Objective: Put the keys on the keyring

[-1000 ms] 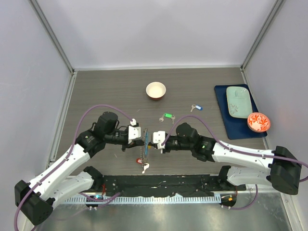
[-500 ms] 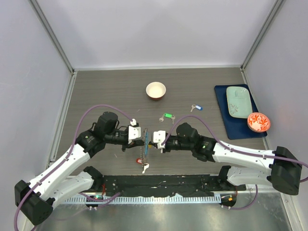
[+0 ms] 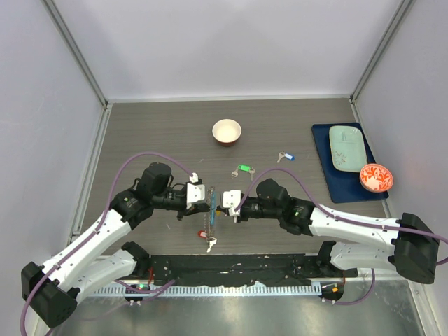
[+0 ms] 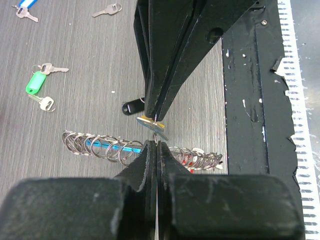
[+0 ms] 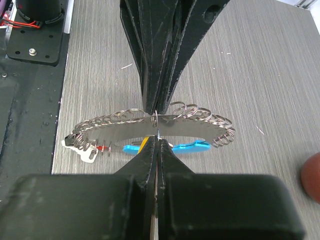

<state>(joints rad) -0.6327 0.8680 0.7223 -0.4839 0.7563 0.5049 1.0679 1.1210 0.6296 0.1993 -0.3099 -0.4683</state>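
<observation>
- Near the middle of the table's (image 3: 140,133) near edge, the keyring (image 5: 110,132) is held up on edge. It shows as a thin line from above. A red-tag key (image 3: 203,233) and a silver key (image 3: 211,243) are at its low end.
- The left gripper (image 4: 156,150) and right gripper (image 5: 156,145) meet tip to tip at the ring's top. Each has its fingers pressed fully together, the left on the thin wire, the right on the thin ring of a yellow-tag key.
- A black tag (image 4: 132,106) lies on the table just beside them.
- Farther out, mid-table, lies a green-tag key (image 3: 242,169). A blue-tag key (image 3: 285,156) lies beyond it to the right.
- A white bowl (image 3: 227,131) stands toward the far edge, at centre.
- Along the right edge, a mat (image 3: 350,189) carries a red bowl (image 3: 376,178) on its near part and a plate (image 3: 347,148) on its far part.
</observation>
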